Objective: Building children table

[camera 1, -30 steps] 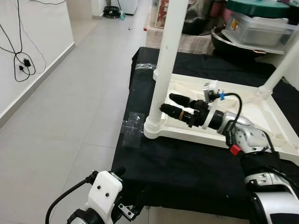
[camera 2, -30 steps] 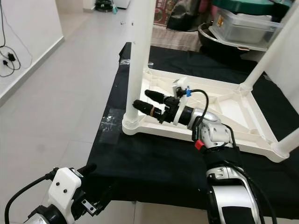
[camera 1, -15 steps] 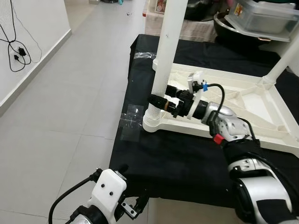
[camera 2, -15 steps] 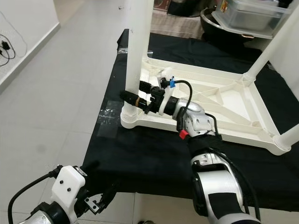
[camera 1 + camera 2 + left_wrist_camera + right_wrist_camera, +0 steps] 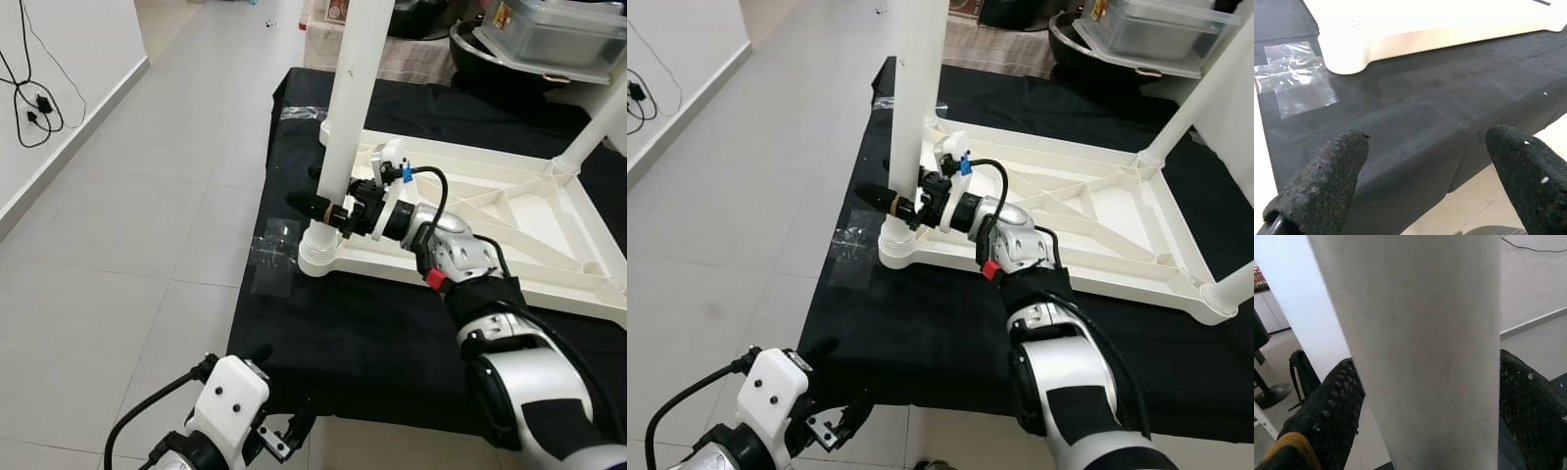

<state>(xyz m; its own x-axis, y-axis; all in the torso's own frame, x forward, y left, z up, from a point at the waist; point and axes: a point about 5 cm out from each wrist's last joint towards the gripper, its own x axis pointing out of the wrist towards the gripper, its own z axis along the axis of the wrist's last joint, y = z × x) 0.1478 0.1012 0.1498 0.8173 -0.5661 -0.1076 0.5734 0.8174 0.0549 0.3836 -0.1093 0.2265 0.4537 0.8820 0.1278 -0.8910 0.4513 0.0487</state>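
White plastic is what you are working with: the children's table [image 5: 490,211] lies upside down on a black cloth [image 5: 362,343], its ribbed underside facing up with diagonal braces running to the corners. One round leg [image 5: 348,117] stands upright in the near-left corner socket, smooth and matte, widening into a ringed collar [image 5: 318,259] where it meets the frame. Another leg [image 5: 593,132] rises at the far corner toward 2 o'clock, and in the right eye view a third leg [image 5: 1229,289] sits at the near-right corner. Your right gripper [image 5: 328,206] reaches in from 3 o'clock low on the near-left leg, its black fingers [image 5: 1334,406] spread to either side of the post; whether they press on the leg, you cannot tell. Your left gripper [image 5: 1425,171] hangs low at 7 o'clock above the cloth's front edge, fingers wide apart and holding nothing. Clear tape [image 5: 277,257] is stuck on the cloth's left edge just beside the collar. Grey floor tiles [image 5: 147,196] stretch away at 9 o'clock.
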